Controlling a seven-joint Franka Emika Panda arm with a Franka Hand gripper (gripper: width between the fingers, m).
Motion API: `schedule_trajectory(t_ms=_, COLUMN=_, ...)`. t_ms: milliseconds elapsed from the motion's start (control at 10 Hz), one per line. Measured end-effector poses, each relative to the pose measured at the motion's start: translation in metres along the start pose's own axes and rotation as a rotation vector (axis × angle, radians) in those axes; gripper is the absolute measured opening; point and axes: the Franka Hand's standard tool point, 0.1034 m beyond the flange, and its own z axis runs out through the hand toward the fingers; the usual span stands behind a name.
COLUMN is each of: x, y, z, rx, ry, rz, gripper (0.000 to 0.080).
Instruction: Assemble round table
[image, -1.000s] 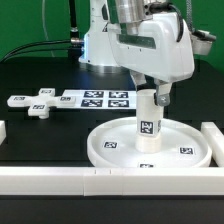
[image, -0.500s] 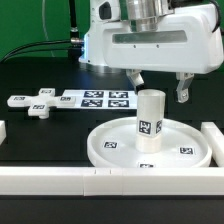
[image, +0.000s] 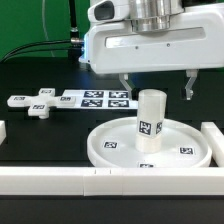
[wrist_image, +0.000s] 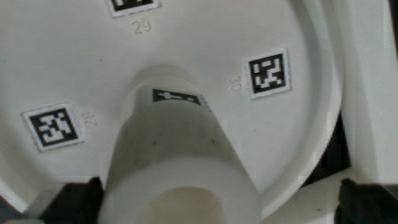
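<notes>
Blocks (image: 60, 180) border the bench (image: 40, 135) at six o'clock; marker board (image: 95, 98) and cross-shaped piece (image: 38, 107) lie at ten. Short cylinder (image: 149, 120) stands upright, leaning slightly right, at disc (image: 125, 155) centre, under the spread pincer (image: 157, 88), touched by the left finger.

The gripper (image: 156, 87) hangs with fingers (image: 188, 88) spread wide, pointing down

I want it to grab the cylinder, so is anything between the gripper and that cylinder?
Nothing visible. The open gripper hangs right over the upright cylinder on the disc, its fingers spread to either side, with the left one against the cylinder.
</notes>
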Motion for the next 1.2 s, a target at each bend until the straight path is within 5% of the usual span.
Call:
schedule_trajectory(t_ms=800, x=0.0019, y=0.0039, z=0.0007, rx=-0.017, ry=0.002, rz=-0.669, gripper=0.0649)
schedule_trajectory(t_ms=1200, x=0.0077, y=0.0049, z=0.0012, rx=-0.061, ry=0.015, rz=-1.125, gripper=0.0649)
